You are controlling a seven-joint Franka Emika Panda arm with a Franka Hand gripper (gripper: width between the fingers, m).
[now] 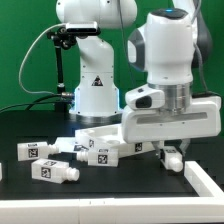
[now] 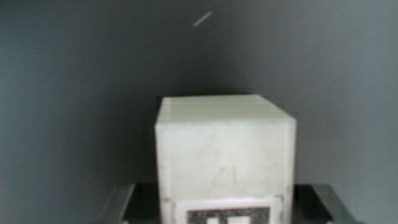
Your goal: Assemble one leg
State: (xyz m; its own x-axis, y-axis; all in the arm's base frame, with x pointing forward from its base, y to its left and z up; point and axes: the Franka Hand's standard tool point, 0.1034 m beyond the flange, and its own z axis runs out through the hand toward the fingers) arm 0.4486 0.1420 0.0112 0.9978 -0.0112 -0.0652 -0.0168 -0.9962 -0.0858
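My gripper (image 1: 172, 155) hangs at the exterior view's right, just above the black table. It is shut on a leg (image 1: 173, 157), a small white block seen between the dark fingers. In the wrist view this leg (image 2: 222, 145) fills the middle, with a tag marker at its near end, and a dark finger (image 2: 125, 200) presses on each side. Three more legs lie on the table: one at the far left (image 1: 30, 152), one in front (image 1: 56, 171), one near the middle (image 1: 102, 152). The end nearest the exterior camera carries the held leg's peg.
The robot's white base (image 1: 95, 95) stands at the back centre. A flat white piece with a raised edge (image 1: 203, 180) lies at the front right, cut off by the frame, close beside the gripper. Another white part (image 1: 92, 138) lies behind the middle leg.
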